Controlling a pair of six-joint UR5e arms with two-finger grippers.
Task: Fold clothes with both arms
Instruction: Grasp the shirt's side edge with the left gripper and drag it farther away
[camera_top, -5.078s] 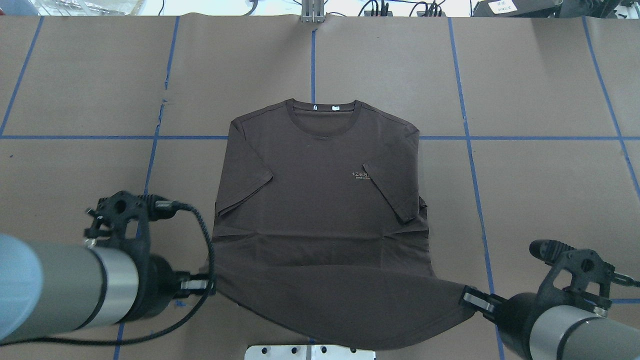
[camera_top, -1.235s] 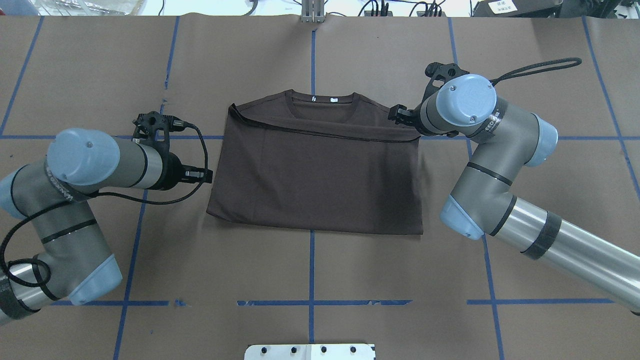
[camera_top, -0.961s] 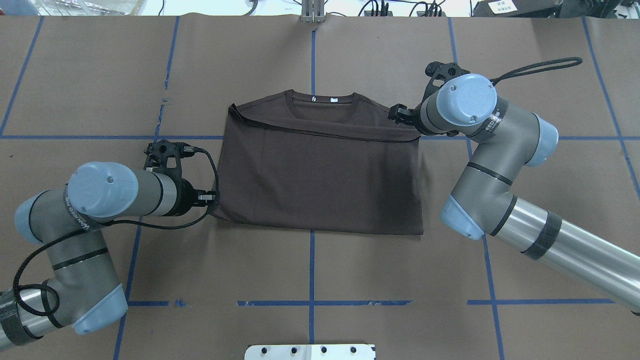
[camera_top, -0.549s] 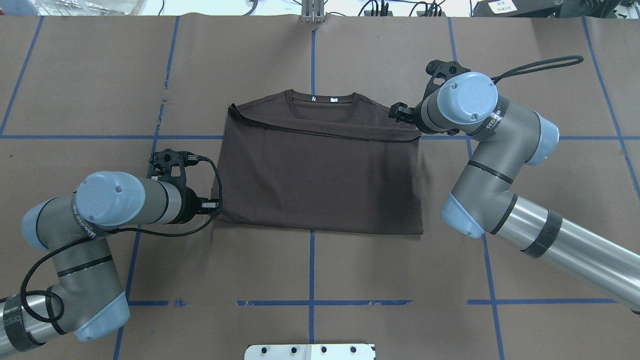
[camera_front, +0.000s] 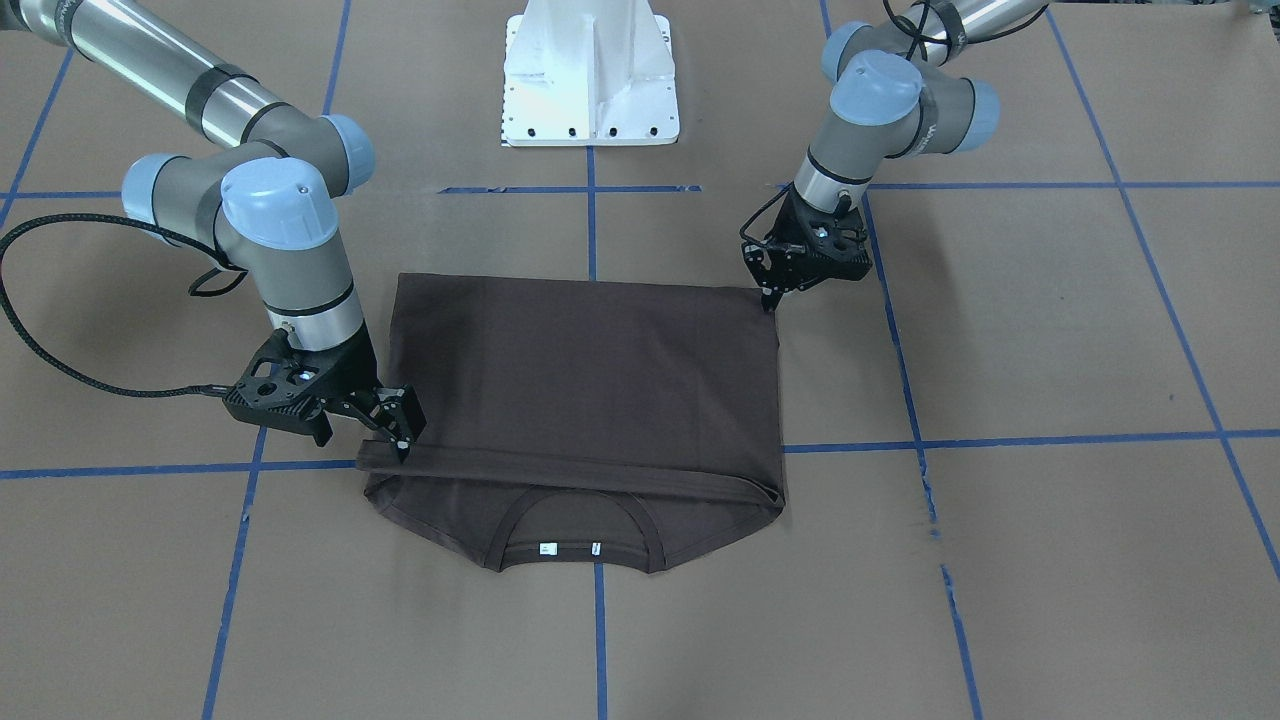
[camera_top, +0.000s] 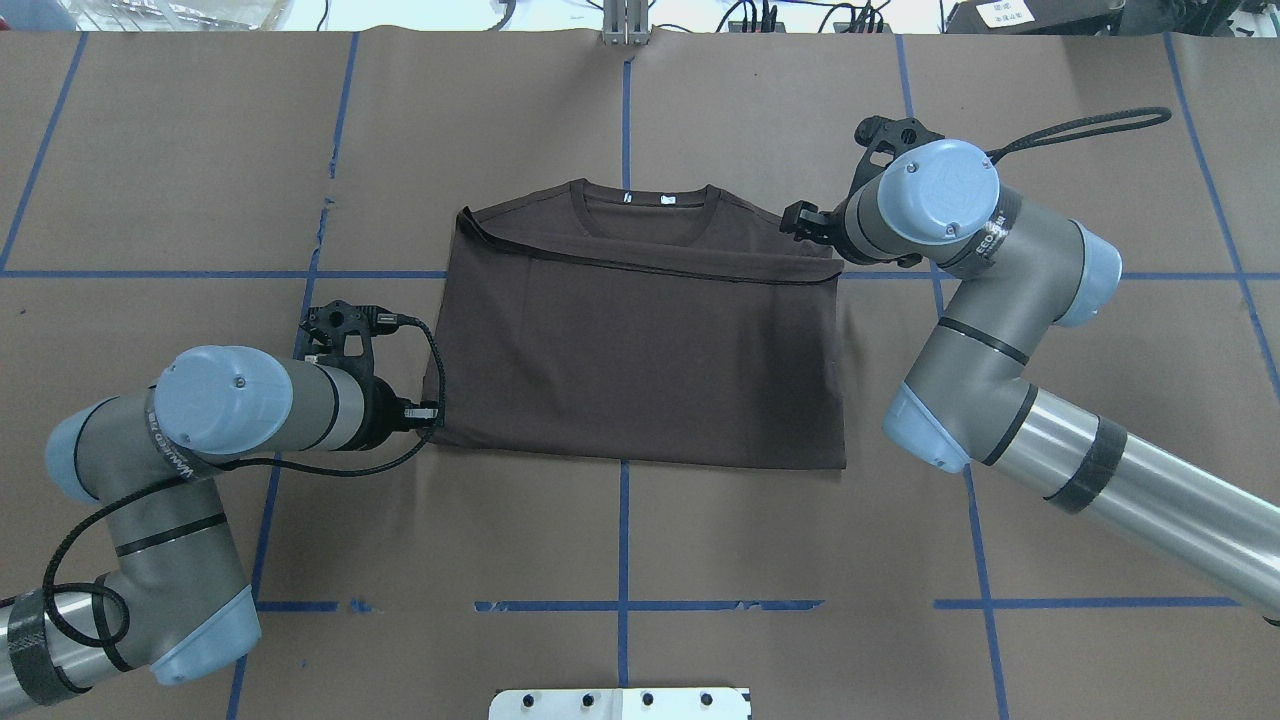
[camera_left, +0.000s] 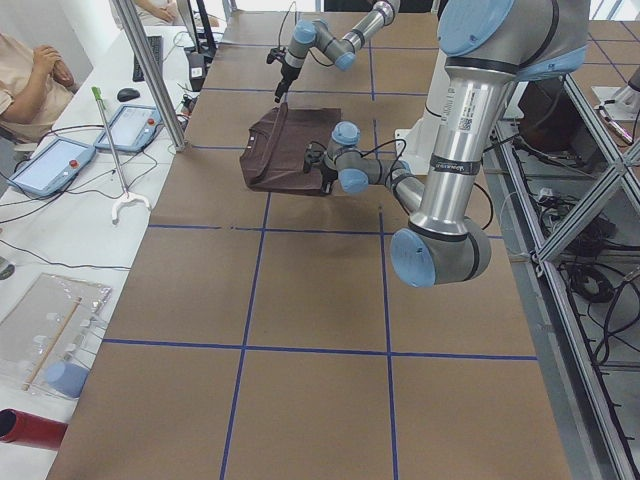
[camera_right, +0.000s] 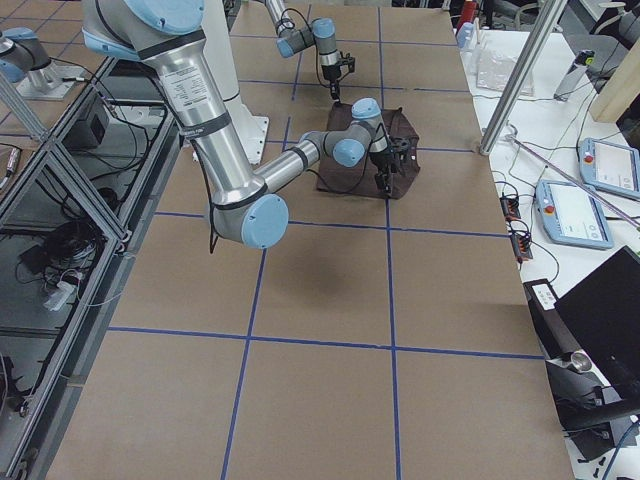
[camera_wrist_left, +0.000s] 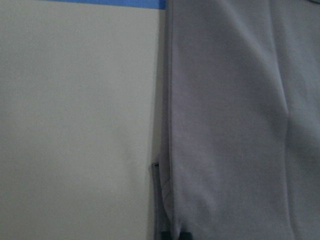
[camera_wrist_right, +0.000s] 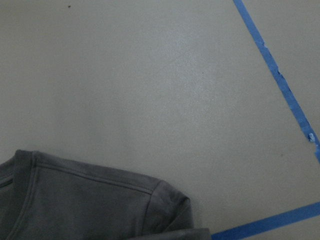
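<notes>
The dark brown T-shirt (camera_top: 640, 360) lies on the table folded in half, with its hem edge just below the ribbed collar (camera_top: 645, 205) and the white labels (camera_front: 568, 547). My left gripper (camera_top: 432, 412) is at the shirt's near-left fold corner. In the front view its fingers (camera_front: 772, 298) stand together on that corner and seem to pinch the edge. The left wrist view shows the cloth edge (camera_wrist_left: 240, 120) beside one fingertip (camera_wrist_left: 157, 200). My right gripper (camera_top: 795, 222) is open just off the hem's far-right corner (camera_front: 400, 432). The right wrist view shows mostly bare paper, with the shirt's shoulder (camera_wrist_right: 75, 205) and part of its collar.
Brown paper with a blue tape grid (camera_top: 622, 530) covers the table. The white bolted pedestal (camera_front: 590, 80) stands at the robot's side. An aluminium post (camera_left: 150, 70), tablets (camera_left: 60, 160) and a seated person (camera_left: 30, 70) are past the far edge.
The shirt's lower half has been folded up to the collar. My left gripper then moved down from the hem to the near-left fold corner, which shifted slightly inward. My right gripper drew back a little.
</notes>
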